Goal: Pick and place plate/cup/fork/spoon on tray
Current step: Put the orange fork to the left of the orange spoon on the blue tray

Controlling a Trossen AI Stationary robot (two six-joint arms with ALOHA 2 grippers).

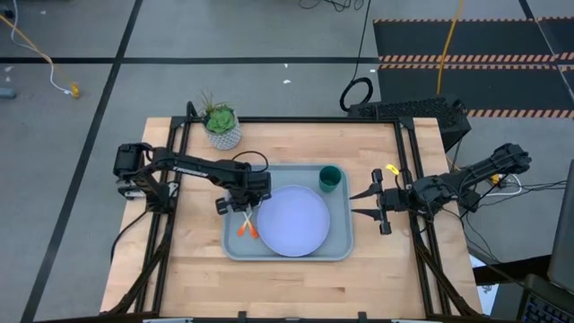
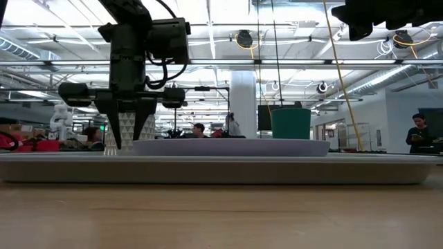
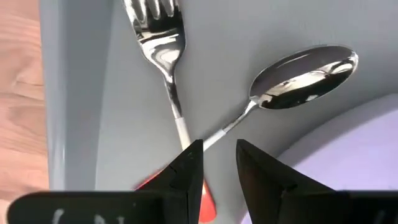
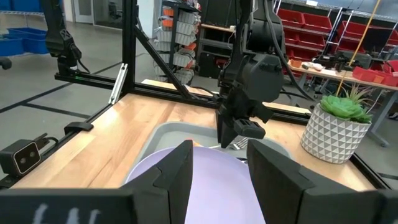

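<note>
Hidden: orange handles of fork [image 3: 163,56] and spoon [image 3: 298,71] mostly covered by the fingers in the left wrist view; cutlery not visible in the low view.
Left gripper [image 1: 235,205]: over the tray's [image 1: 339,235] left side, fingers parted a little, gripping nothing, pointing down just above the crossed handles.
Fork and spoon: lying crossed on the tray floor, just left of the plate [image 1: 292,221].
Cup [image 1: 330,178]: upright in the tray's far right corner.
Right gripper [image 1: 378,203]: parted, empty, near the tray's right edge.
</note>
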